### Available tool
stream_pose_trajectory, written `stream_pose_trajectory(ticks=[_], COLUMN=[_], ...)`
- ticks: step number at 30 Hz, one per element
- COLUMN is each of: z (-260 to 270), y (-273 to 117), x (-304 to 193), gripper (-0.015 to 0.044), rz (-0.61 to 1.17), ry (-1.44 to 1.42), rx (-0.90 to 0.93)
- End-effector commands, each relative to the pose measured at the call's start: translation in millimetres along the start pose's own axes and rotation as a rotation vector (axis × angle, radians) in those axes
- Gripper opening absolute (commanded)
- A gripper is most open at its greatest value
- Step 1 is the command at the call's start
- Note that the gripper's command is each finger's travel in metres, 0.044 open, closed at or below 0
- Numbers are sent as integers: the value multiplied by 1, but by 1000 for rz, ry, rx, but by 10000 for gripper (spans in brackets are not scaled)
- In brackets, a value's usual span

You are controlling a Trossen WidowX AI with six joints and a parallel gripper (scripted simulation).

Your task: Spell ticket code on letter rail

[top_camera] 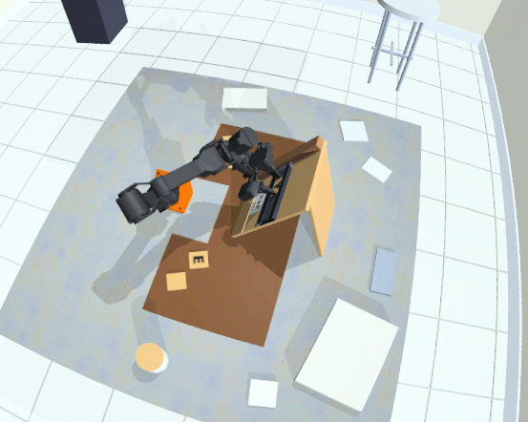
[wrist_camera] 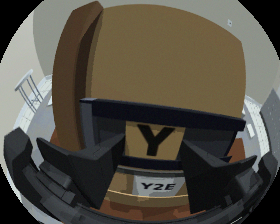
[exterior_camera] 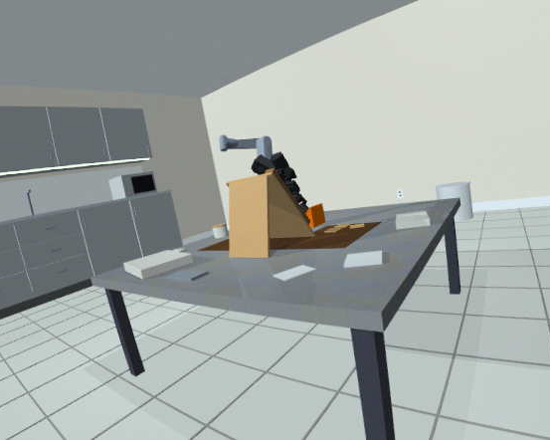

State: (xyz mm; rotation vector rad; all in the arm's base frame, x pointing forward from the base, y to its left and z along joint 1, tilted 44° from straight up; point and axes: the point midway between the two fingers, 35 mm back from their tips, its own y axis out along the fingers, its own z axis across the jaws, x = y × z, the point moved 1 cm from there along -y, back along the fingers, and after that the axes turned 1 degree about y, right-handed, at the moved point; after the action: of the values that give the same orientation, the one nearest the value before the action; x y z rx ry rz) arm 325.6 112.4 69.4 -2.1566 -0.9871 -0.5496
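Note:
The tilted wooden board (top_camera: 308,179) (exterior_camera: 249,219) (wrist_camera: 166,60) carries a dark rail (wrist_camera: 191,116). The ticket (wrist_camera: 158,186) below it reads "Y2E". My gripper (top_camera: 277,185) (wrist_camera: 153,141) is shut on the Y tile (wrist_camera: 152,139), which stands upright between the rail's bars. In the wrist view there is empty rail on both sides of the tile; the rail's left end has a wall. The E tile (top_camera: 199,260) lies face up on the brown mat (top_camera: 231,305). A plain-faced tile (top_camera: 176,281) lies beside it. Pale pieces near the arm are mostly hidden.
A wooden side wall (wrist_camera: 66,75) rises along the board's left in the wrist view. The orange arm base (top_camera: 185,193) (exterior_camera: 315,215) is in front of the board. A round-topped jar (top_camera: 150,357), a large white box (top_camera: 348,354) and a white block (top_camera: 244,98) stand on the counter.

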Motion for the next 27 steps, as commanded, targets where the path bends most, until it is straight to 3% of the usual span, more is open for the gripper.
stream_pose_trajectory(ticks=[1,27], z=[2,17], y=[0,0], x=[0,-1], gripper=[0,0], rz=[0,0], ry=[5,6], rx=[-4,-4])
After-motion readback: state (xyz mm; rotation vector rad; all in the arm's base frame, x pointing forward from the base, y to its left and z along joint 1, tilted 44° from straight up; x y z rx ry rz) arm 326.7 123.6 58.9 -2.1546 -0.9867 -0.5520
